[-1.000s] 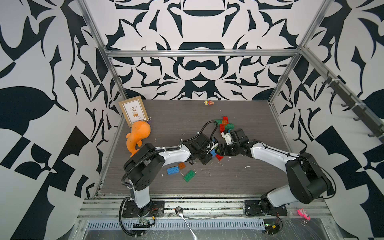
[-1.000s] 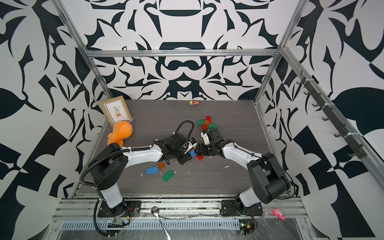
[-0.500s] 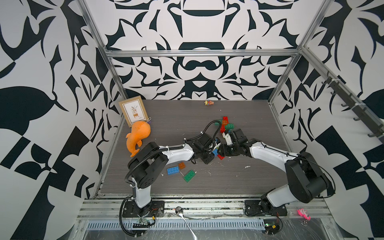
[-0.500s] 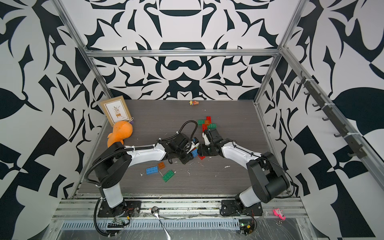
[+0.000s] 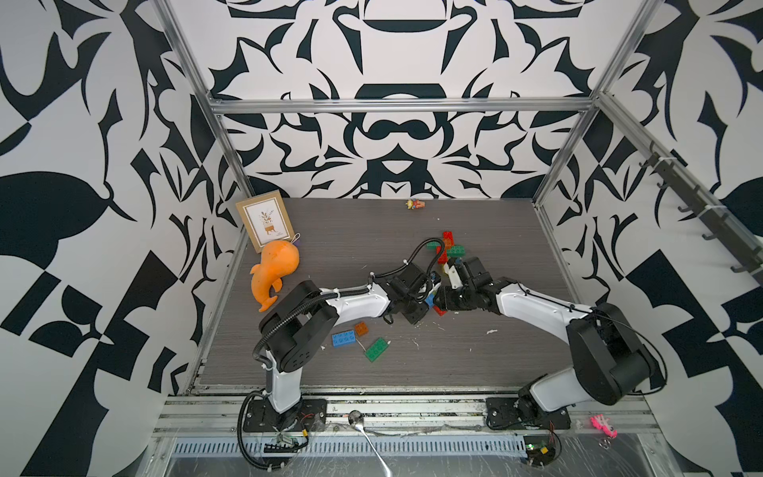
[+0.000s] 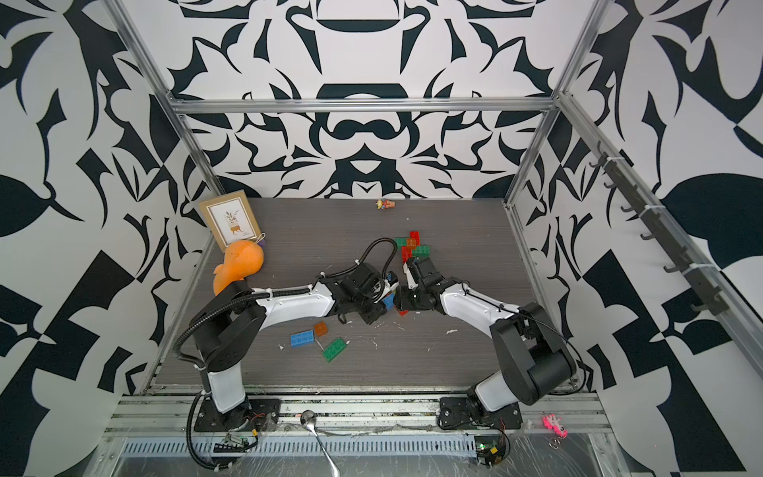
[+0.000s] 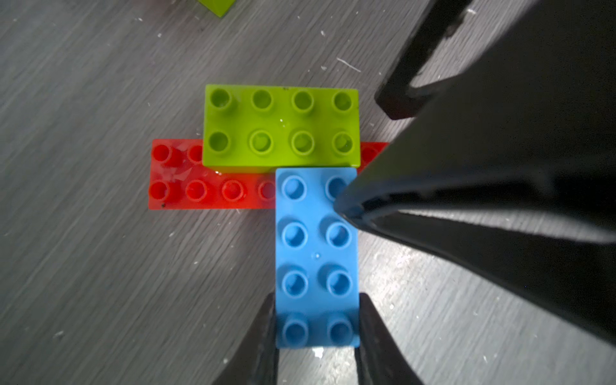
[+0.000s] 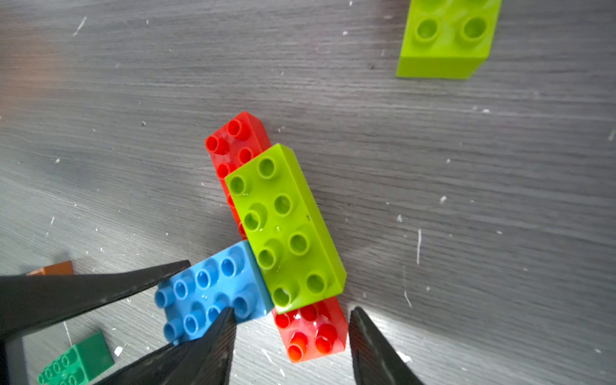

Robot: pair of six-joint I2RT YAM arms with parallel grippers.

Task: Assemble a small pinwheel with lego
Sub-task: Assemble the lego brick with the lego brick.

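Note:
In the left wrist view a lime lego brick (image 7: 281, 125) sits on a long red brick (image 7: 206, 190) lying flat on the table. A blue brick (image 7: 316, 253) butts against the lime one at a right angle, with its far end over the red one. My left gripper (image 7: 316, 300) is shut on the blue brick's near end. My right gripper (image 8: 292, 311) is open and straddles one end of the red brick (image 8: 311, 333). One of its fingertips (image 8: 223, 320) rests on the blue brick (image 8: 203, 293). Both grippers meet at mid-table in both top views (image 5: 431, 294) (image 6: 392, 299).
Loose blue (image 5: 344, 338), orange (image 5: 362, 328) and dark green (image 5: 376, 349) bricks lie toward the front left. A cluster of red, green and orange bricks (image 5: 449, 247) lies just behind the grippers, with a lime brick (image 8: 446, 36) nearby. An orange whale toy (image 5: 274, 272) and a picture frame (image 5: 266, 223) stand at the back left.
The right gripper's jaws have come closer together around the red brick's end. The left gripper has shifted slightly to the right, toward the right gripper. The left grip on the blue brick is unchanged.

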